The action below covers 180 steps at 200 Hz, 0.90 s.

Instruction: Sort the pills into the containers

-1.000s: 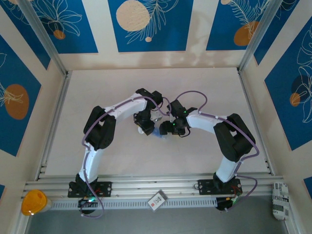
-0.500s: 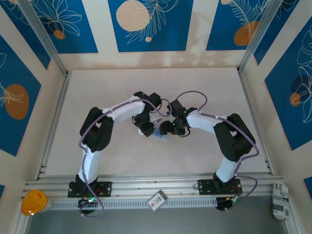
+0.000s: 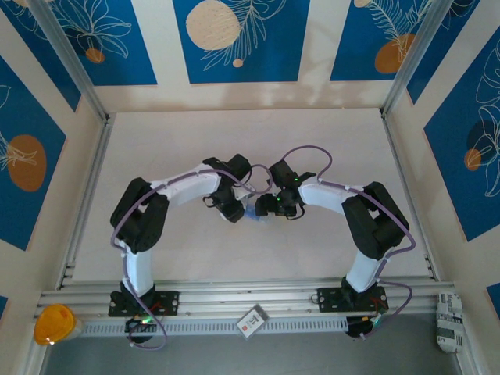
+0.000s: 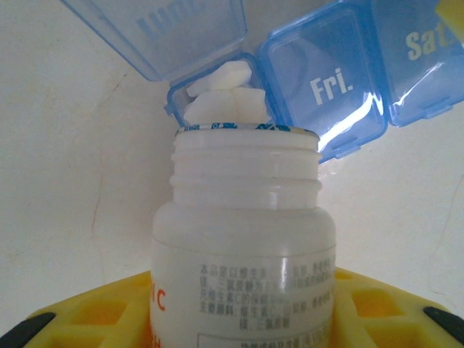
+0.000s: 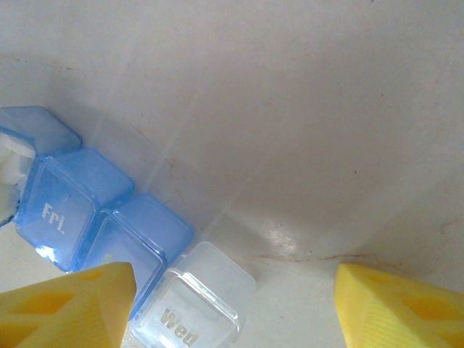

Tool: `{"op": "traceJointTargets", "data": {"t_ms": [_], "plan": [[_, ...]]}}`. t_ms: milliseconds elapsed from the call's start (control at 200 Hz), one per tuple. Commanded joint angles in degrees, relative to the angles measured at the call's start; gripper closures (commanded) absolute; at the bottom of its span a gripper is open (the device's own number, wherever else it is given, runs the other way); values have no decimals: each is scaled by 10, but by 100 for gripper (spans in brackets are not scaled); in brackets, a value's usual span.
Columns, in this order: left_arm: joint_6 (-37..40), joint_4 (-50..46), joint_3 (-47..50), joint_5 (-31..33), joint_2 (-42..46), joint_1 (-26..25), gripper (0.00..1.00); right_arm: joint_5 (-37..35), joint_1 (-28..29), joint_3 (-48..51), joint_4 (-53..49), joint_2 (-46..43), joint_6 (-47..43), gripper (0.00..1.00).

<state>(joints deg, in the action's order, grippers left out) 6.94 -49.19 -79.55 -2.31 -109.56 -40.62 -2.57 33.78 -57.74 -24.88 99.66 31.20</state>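
Seemingly midway: left fingers are gripping the pill bottle, tablets filling one pill box compartment; right fingers gaping empty.

The pill box is glowing translucent blue with white lettering; the pills and bottle are showing white; the far wall is showing blue leaf-patterned panels.

The pill box is glossy translucent blue plastic; bottle milky, smooth plastic; my fingers matt yellow, perhaps plastic; table dull.
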Motion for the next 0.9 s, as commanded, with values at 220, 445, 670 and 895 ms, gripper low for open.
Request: {"op": "traceJointTargets", "data": {"t_ms": [220,445,670,895], "plan": [[-27,122,81,-37,38,11,100,-3,10,18,-12,42,14,27],[-38,168,118,-44,64,16,100,-1,10,11,-18,41,13,27],[-40,177,141,-41,91,17,100,-1,9,10,-20,39,13,27],[-42,218,180,-53,124,18,100,-1,8,8,-21,40,14,27]]}}
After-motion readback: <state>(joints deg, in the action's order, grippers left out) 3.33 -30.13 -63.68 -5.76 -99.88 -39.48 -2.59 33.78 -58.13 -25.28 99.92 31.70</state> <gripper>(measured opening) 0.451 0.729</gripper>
